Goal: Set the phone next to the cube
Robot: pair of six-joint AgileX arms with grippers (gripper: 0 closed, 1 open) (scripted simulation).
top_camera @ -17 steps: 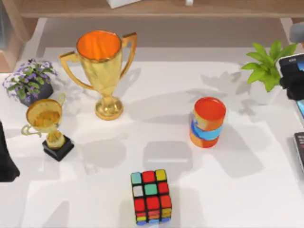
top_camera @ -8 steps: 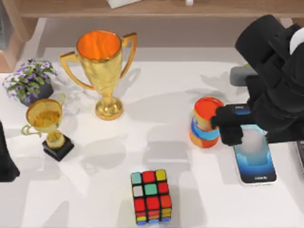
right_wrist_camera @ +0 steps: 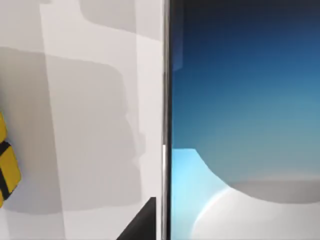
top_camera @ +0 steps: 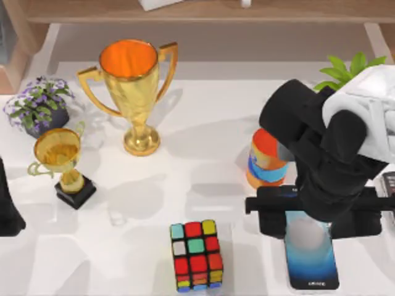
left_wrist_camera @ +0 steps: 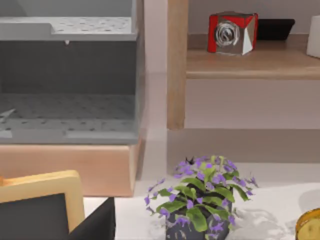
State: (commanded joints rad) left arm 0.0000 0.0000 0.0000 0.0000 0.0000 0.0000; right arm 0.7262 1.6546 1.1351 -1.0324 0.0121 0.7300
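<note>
- The white table (top_camera: 203, 123) carries the whole scene, and the big change is on its right side: the right arm has swung in from the edge and come forward, toward the near edge.
- That arm's right gripper (top_camera: 308, 216) now hangs over the near right part of the table, clamped on the top end of the phone (top_camera: 310, 259). It was further back half a second ago, beside the orange-and-blue can (top_camera: 266, 161).
- The big gold trophy (top_camera: 133, 92) and the small trophy (top_camera: 62, 161) haven't budged, so nothing got bumped on the way.
- The phone sits screen-up, well right of the cube (top_camera: 197, 254) but roughly level with it. Can't tell if it's touching the table yet.
- In the right wrist view the phone's silver rim runs down the middle, with a yellow corner of the cube at the far side, so there's still a gap.
- Guess: the carry is mostly done, and it needs a nudge left, then release.
- The left gripper (top_camera: 7, 203) is parked at the left edge, and whether its fingers are apart or together can't be told.
</note>
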